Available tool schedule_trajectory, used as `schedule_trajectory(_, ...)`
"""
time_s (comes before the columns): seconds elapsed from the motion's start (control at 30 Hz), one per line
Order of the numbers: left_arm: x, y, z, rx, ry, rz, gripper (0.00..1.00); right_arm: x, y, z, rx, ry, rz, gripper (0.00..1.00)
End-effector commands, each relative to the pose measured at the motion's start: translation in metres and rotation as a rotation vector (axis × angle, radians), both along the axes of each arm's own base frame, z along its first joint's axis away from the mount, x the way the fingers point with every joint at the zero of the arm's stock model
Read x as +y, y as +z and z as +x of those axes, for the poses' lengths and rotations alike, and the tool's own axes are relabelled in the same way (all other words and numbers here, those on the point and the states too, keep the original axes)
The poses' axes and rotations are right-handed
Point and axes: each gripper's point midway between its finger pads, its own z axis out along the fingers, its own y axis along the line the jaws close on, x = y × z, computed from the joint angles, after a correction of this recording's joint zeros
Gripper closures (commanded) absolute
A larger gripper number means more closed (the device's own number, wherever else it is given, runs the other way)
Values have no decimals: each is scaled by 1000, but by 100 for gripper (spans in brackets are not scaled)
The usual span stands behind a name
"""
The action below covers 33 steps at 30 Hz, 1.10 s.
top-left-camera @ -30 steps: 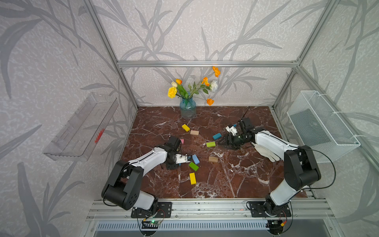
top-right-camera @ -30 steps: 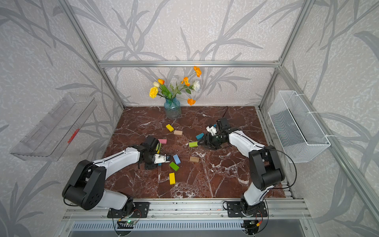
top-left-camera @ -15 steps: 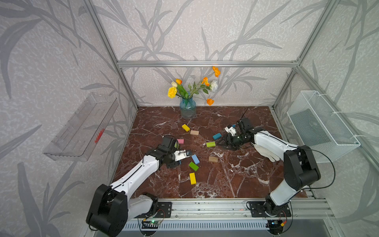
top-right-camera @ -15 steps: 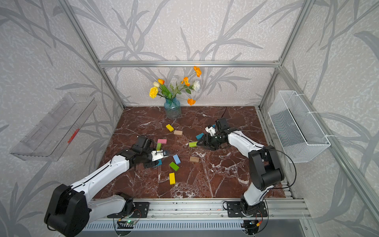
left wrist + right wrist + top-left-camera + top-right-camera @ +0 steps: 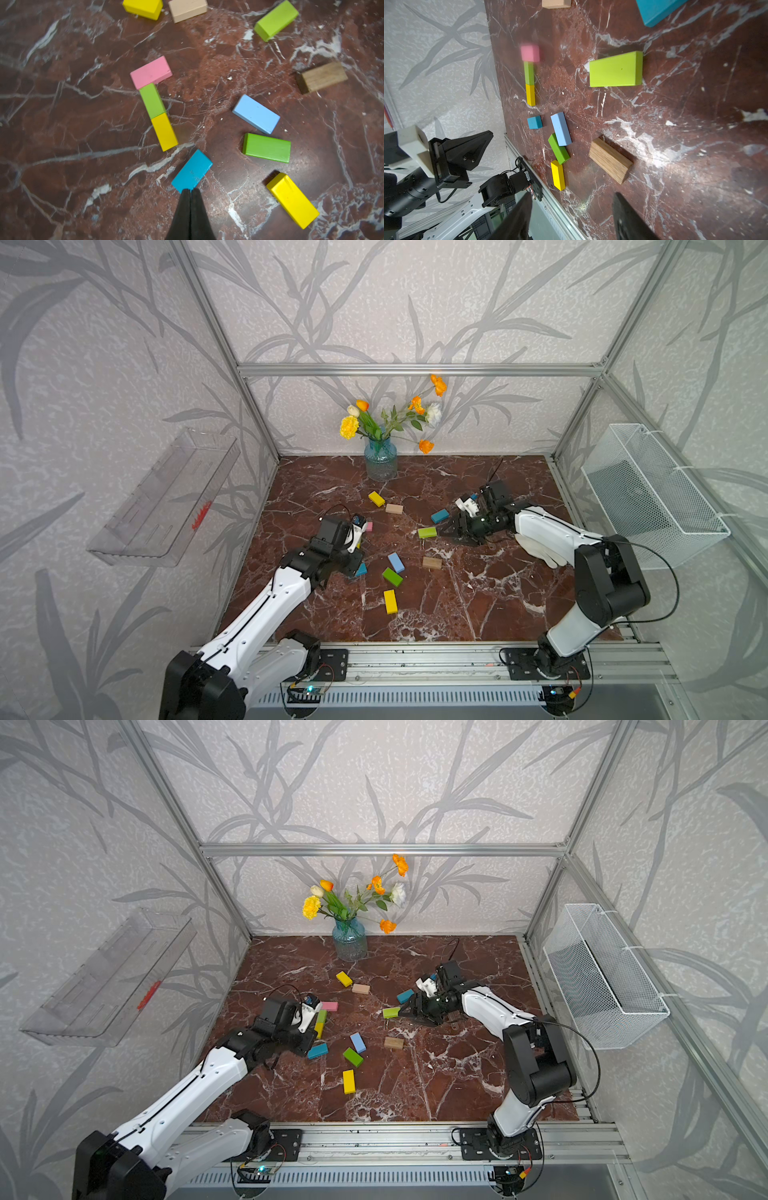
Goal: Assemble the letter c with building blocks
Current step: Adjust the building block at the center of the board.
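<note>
**blockhead42:** How far along is the C?

**yam_fan:** Partly built, on the left of the marble table. The pink block lies crosswise, touching the end of a green block. A yellow block butts onto that one end to end. The teal block sits angled near the yellow one's free end, not touching it.

**blockhead42:** And the arms?

**yam_fan:** The left gripper has its fingers pressed together with nothing between them, tips raised well above the teal block. The right gripper is spread and empty, raised near the lime block, with a second teal block close by.

**blockhead42:** Leftovers?

**yam_fan:** All loose: the light blue block, grass-green block, spare yellow block and brown wooden block. The far yellow block and tan block are over toward the vase.
</note>
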Motion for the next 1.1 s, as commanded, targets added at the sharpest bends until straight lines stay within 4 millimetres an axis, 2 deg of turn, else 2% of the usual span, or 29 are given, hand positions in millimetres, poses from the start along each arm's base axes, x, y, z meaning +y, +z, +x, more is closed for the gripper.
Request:
schedule_trajectory(0.0, 14, 4, -4, 107, 332, -84, 100, 0, 10, -4, -33, 1, 13, 39)
schedule_trajectory(0.1, 18, -6, -15, 226, 575, -165, 100, 0, 10, -5, -39, 0, 15, 39)
schedule_trajectory(0.23, 3, -30, -34, 380, 823, -364, 100, 0, 9, -7, -33, -3, 23, 39)
schedule_trajectory(0.33, 6, -41, -48, 407, 1014, -472, 100, 0, 7, -9, -27, -5, 26, 39)
schedule_trajectory(0.47, 17, -46, -61, 370, 1167, -536, 100, -1, 4, -12, -17, -2, 27, 39)
schedule_trajectory(0.6, 23, -61, -70, 398, 1250, -525, 100, 0, 3, -13, -17, 5, 33, 39)
schedule_trajectory(0.9, 9, -89, -54, 431, 1269, -559, 100, 1, 5, -13, -18, 18, 37, 39)
schedule_trajectory(1.07, 2, -93, -41, 421, 1254, -592, 100, 1, 4, -13, -16, 18, 38, 39)
